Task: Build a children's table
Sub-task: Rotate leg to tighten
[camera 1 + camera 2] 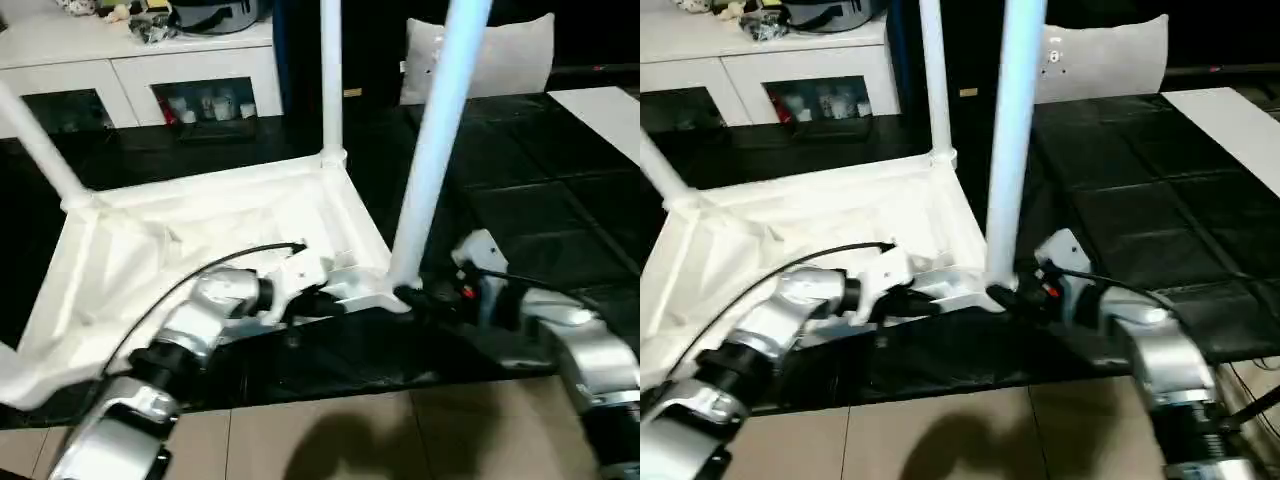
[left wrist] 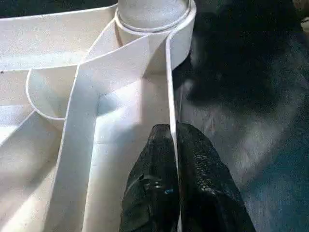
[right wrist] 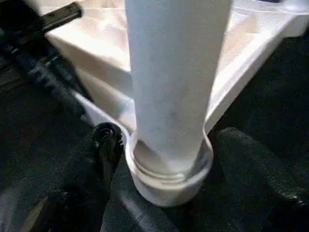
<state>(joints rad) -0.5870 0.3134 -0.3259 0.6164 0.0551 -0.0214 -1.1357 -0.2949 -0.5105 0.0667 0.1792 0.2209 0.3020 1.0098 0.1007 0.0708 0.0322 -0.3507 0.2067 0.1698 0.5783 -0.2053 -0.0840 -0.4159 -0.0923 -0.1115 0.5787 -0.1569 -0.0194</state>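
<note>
Left silver forearm reaching in from seven o'clock, its left pincer (image 2: pixel 174 159) pinched tight with one black finger on each side of a thin white wall; right forearm entering from five o'clock, right pincer (image 3: pixel 169 145) spread wide, fingers (image 3: pixel 108 145) apart.

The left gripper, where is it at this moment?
In the left eye view the left gripper sits at the upturned tabletop's near rim, shut on that rim's thin wall just left of the nearest leg's corner socket.
</note>
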